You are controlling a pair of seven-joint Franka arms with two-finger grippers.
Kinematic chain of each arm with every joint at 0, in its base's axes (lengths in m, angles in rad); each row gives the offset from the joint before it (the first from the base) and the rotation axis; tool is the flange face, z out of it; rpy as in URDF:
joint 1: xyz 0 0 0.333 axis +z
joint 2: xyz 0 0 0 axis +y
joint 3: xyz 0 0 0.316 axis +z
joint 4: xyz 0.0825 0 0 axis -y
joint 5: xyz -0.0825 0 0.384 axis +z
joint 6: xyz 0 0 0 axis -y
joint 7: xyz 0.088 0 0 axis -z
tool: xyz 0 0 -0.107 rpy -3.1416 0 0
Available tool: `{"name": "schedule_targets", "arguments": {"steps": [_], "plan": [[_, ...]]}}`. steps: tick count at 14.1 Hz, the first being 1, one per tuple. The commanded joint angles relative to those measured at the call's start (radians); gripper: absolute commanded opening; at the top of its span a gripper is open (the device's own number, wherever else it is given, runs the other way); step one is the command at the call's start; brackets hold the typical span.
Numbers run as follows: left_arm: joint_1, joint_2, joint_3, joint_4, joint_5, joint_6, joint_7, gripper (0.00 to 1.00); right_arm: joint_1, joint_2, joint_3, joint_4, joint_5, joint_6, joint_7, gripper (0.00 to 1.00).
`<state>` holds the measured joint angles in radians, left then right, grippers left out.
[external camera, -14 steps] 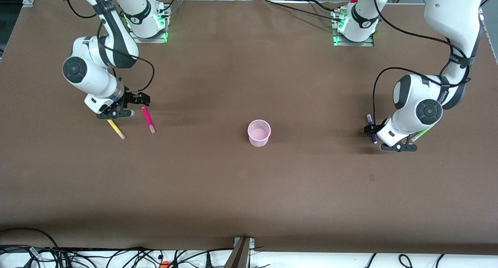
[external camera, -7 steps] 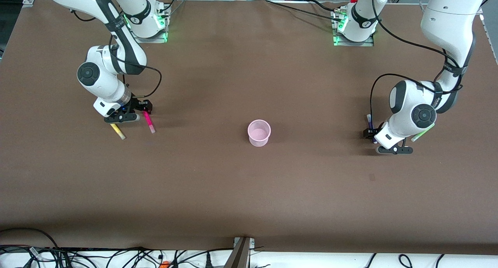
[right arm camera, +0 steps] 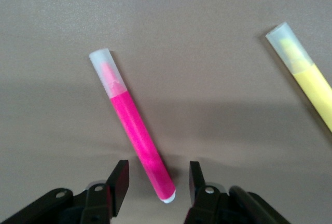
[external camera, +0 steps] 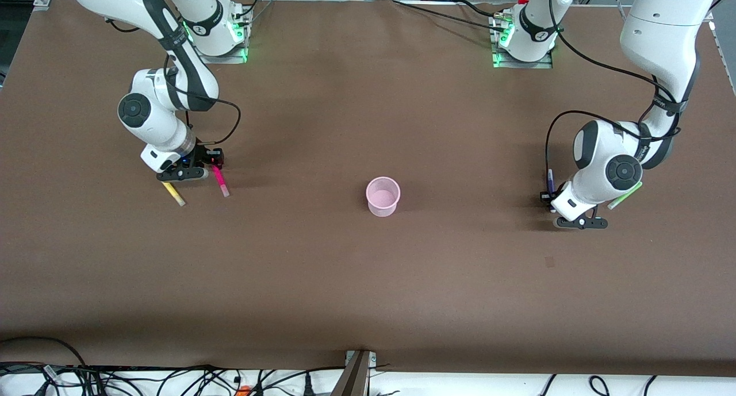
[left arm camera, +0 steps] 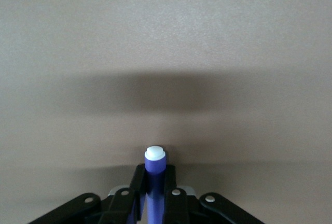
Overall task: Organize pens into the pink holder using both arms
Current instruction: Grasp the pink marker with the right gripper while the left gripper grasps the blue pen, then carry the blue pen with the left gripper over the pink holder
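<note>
The pink holder (external camera: 383, 196) stands upright mid-table. My right gripper (external camera: 213, 166) is open and low at the table; its jaws straddle the back end of the magenta pen (external camera: 220, 183), which lies flat. In the right wrist view the gripper (right arm camera: 158, 180) has the magenta pen (right arm camera: 134, 130) between its fingers, with the yellow pen (right arm camera: 303, 73) beside it. The yellow pen (external camera: 173, 193) lies next to the magenta one. My left gripper (external camera: 547, 198) is shut on the dark purple pen (external camera: 550, 180). The left wrist view shows the purple pen (left arm camera: 154, 164) clamped in the gripper (left arm camera: 154, 185). The light green pen (external camera: 624, 195) is partly hidden by the left arm.
Brown table mat (external camera: 368, 281) with wide bare room around the holder. Arm bases stand at the edge farthest from the front camera. Cables and a metal bracket (external camera: 356, 373) run along the nearest edge.
My right gripper has come down around the magenta pen. My left wrist has shifted slightly, staying at the purple pen.
</note>
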<state>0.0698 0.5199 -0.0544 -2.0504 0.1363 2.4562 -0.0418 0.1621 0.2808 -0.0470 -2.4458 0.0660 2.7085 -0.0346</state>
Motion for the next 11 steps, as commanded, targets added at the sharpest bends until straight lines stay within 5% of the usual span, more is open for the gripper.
{"name": "schedule_targets", "arguments": {"steps": [1,3,8,11], "plan": [[0.011,-0.012,-0.004,0.006,0.022,-0.008,0.046,0.0,-0.004,0.027,0.001,-0.015,0.006,0.082,-0.014,0.54],[0.01,-0.069,-0.018,0.007,0.02,-0.066,0.045,0.0,-0.004,0.032,0.001,-0.013,0.006,0.096,-0.011,0.53],[0.011,-0.198,-0.157,0.062,-0.053,-0.255,0.045,0.0,-0.004,0.017,0.001,-0.015,0.008,0.096,-0.005,0.04],[0.011,-0.202,-0.249,0.085,-0.219,-0.256,0.049,0.0,-0.004,-0.009,0.001,-0.015,0.008,0.091,0.005,0.0]]}}
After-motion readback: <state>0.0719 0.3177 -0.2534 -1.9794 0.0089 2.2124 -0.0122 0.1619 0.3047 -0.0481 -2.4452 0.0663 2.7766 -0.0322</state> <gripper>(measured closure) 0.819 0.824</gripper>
